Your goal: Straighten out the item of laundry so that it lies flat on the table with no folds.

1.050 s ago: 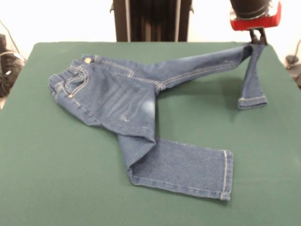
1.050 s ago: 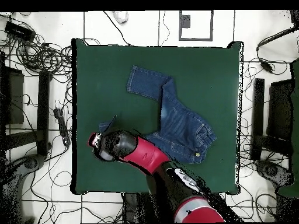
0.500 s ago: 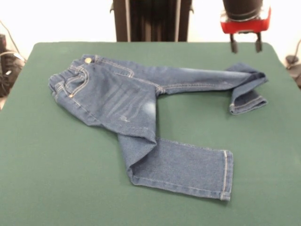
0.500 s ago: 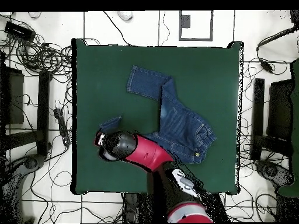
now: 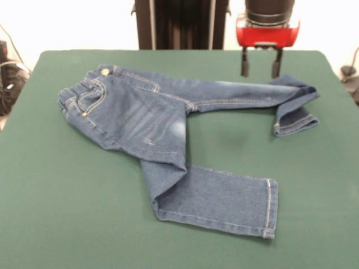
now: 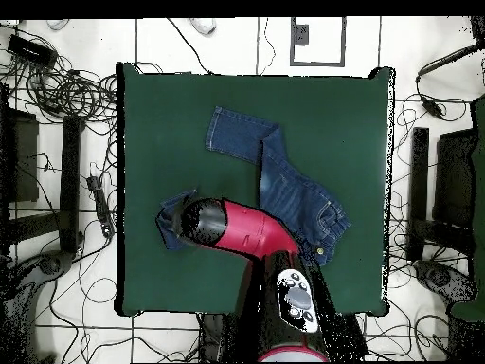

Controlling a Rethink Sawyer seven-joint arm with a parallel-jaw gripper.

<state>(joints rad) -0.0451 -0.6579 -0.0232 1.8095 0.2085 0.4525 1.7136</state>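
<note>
The item of laundry (image 5: 140, 112), a small pair of blue jeans, lies on the green table (image 5: 67, 213). Its waistband sits at the left in the front view. One leg runs right toward the far edge, and its cuff (image 5: 294, 120) is folded back on itself. The other leg bends at the knee and ends in a flat cuff (image 5: 268, 208) near the front. My gripper (image 5: 259, 66) hangs open and empty just above the far leg, left of its folded end. From overhead the arm (image 6: 237, 227) hides most of that leg; only its cuff (image 6: 172, 216) and the jeans (image 6: 294, 194) show.
Cables and dark stands surround the table on the floor in the overhead view (image 6: 57, 85). The pedestal's dark column (image 5: 179, 25) rises behind the table's far edge.
A second ago the gripper held the far leg's end lifted near the table's right far corner. It let go, the leg dropped with its cuff folded over, and the gripper shifted left.
</note>
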